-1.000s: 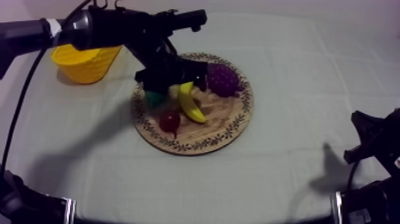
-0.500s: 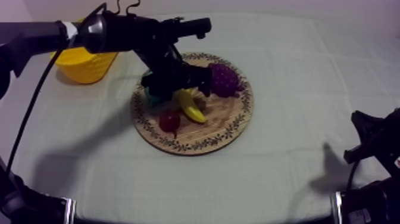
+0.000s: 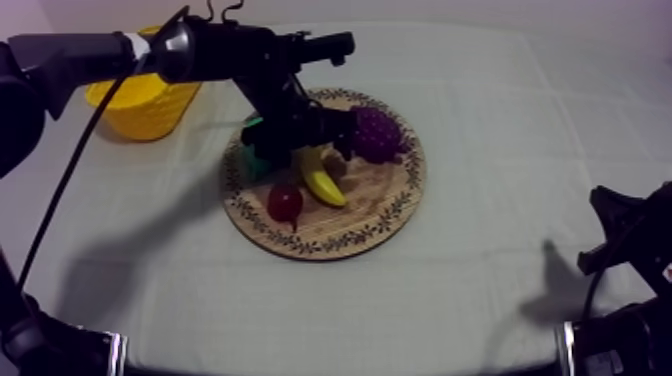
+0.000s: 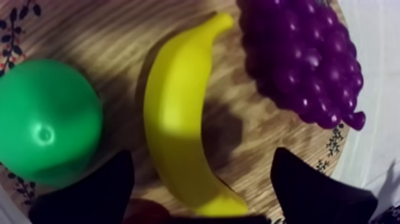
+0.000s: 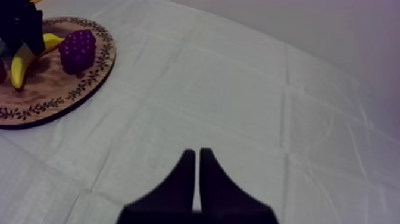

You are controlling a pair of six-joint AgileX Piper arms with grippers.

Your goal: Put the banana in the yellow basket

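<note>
Top view: left pincer (image 3: 303,148) (parted) above banana (image 3: 322,181)

Pear (image 4: 47,122), green: lies just outside the left pincer (image 4: 201,161) on one side, dimpled end facing up. Bunch of grapes (image 4: 300,59), purple: on the pincer's opposite side and slightly ahead of it, not touching it. Small red fruit (image 3: 285,202): near the pincer, on its side toward the bench's front edge, apart from pear and grapes. Bench (image 3: 480,290): covered by a grey-white cloth (image 5: 238,89), creased along fold lines well beyond the pincer.
</note>
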